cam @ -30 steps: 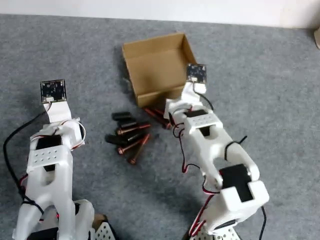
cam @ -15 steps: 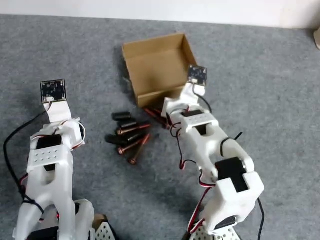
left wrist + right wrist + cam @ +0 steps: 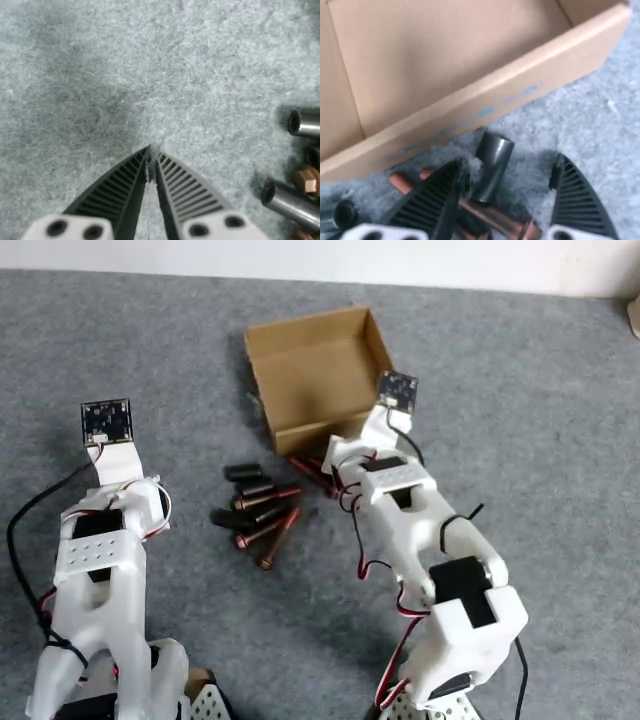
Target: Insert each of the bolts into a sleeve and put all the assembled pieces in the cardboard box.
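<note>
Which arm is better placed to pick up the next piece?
Right. The right arm's jaws stand open over a dark sleeve and copper bolts beside the cardboard box. The left arm's jaws are shut above bare carpet, with other sleeves off to one side.

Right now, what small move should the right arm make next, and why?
Probably lower the right claw and close it on the dark sleeve. The claw is open, and the sleeve lies between its fingers, just outside the cardboard box, beside copper bolts. The box looks empty, so nothing is packed yet.
</note>
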Controlling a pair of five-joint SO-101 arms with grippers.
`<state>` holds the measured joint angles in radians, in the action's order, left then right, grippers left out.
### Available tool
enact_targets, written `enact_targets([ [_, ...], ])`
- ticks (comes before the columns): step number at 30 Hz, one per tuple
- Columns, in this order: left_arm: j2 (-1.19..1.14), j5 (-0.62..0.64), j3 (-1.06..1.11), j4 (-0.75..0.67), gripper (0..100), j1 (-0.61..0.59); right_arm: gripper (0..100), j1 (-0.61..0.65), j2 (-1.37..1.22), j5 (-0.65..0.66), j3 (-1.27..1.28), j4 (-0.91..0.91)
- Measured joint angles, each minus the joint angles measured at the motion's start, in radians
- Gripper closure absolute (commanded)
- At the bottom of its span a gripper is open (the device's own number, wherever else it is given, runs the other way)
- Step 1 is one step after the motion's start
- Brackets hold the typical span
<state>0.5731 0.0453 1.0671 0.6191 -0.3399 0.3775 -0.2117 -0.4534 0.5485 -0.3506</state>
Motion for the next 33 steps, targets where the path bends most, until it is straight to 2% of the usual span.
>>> enact_targets([
  [7, 0.000, 0.000, 0.000, 0.000, 99, 0.000, 75.7, 0.000, 0.000, 0.000, 0.000, -0.008],
  [15, 0.000, 0.000, 0.000, 0.000, 99, 0.000, 99.1, -0.003, 0.000, 0.000, 0.002, -0.038],
  [22, 0.000, 0.000, 0.000, 0.000, 99, 0.000, 99.5, -0.003, 0.002, 0.000, 0.000, -0.140],
  [30, 0.000, 0.000, 0.000, 0.000, 99, 0.000, 99.5, -0.002, 0.002, 0.000, 0.000, -0.166],
  [33, 0.000, 0.000, 0.000, 0.000, 99, 0.000, 99.5, -0.002, 0.005, 0.060, -0.012, -0.212],
])
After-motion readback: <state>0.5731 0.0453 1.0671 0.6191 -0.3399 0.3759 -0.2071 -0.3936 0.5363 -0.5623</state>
